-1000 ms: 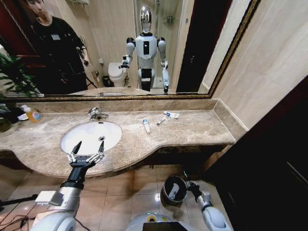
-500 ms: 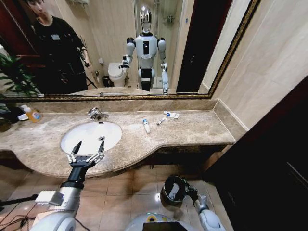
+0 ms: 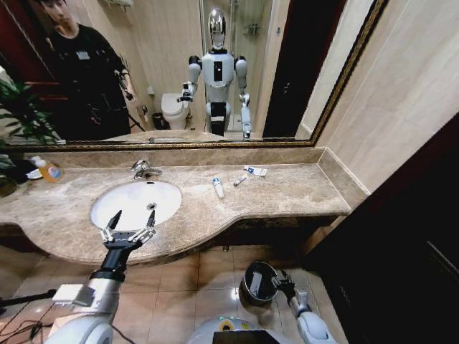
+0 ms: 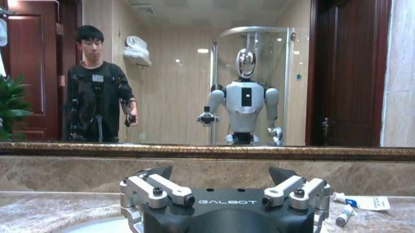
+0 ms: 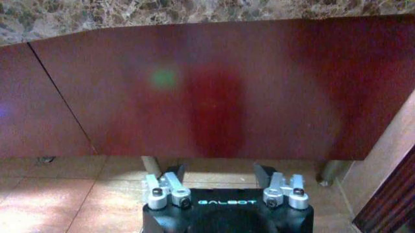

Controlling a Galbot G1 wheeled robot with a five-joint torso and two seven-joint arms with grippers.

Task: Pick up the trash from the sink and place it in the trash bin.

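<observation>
The white oval sink (image 3: 122, 204) is set in the marble countertop, with a chrome faucet (image 3: 143, 169) behind it. My left gripper (image 3: 129, 224) hovers open over the basin's front rim; the left wrist view has its spread fingers (image 4: 155, 187) facing the mirror. Trash lies on the counter right of the sink: a white bottle with a blue cap (image 3: 218, 188), a small tube (image 3: 239, 180) and a white-blue tube (image 3: 255, 170) (image 4: 360, 202). The dark trash bin (image 3: 257, 281) stands on the floor. My right gripper (image 3: 284, 284) (image 5: 219, 170) is open, low beside the bin's right side.
A bottle of orange liquid (image 3: 47, 170) and a plant (image 3: 18, 115) stand at the counter's far left. The right wrist camera faces the red-brown cabinet front (image 5: 194, 97) under the counter. A dark door (image 3: 401, 244) bounds the right side. A person shows in the mirror.
My right gripper has shifted a little lower and closer to the bin's side. The left arm and the items on the counter have not moved.
</observation>
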